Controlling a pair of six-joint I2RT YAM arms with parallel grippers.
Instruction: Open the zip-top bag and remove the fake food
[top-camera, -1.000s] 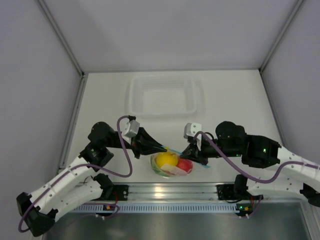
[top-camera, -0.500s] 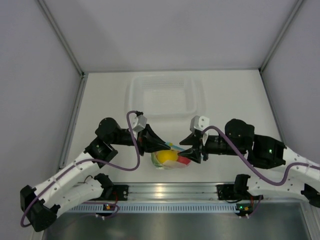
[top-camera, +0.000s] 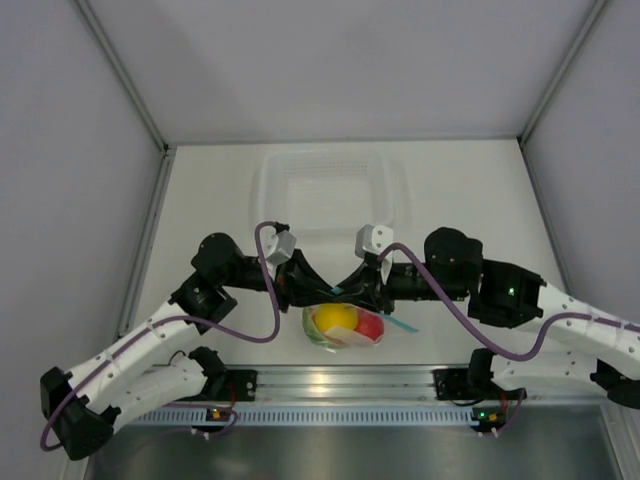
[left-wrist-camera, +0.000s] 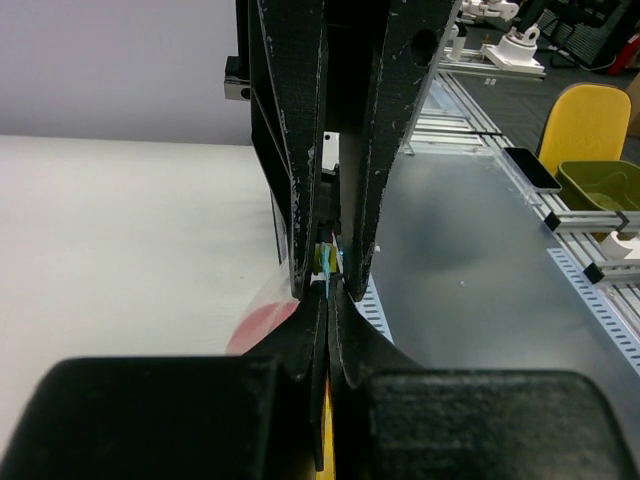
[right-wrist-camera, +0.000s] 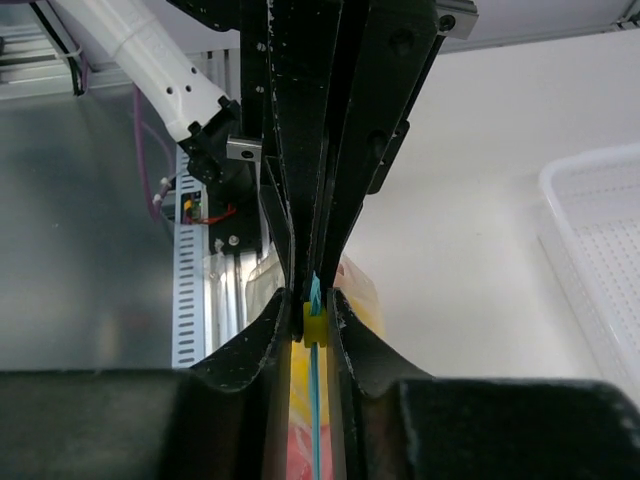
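The zip-top bag hangs between my two grippers near the table's front edge. Inside it are the yellow fruit and the red fruit; the chili piece is hidden. My left gripper is shut on the bag's blue zip strip. My right gripper meets it tip to tip and is shut on the strip at a small yellow slider. A loose end of the strip sticks out to the right. In the right wrist view the strip runs down between my fingers.
A rigid clear tray stands behind the grippers at mid table, its corner showing in the right wrist view. The metal rail runs along the front edge just below the bag. Grey walls close in both sides.
My right gripper has slid left along the zip strip until it meets the left gripper. The right gripper rose a little, and the strip's right end now hangs free.
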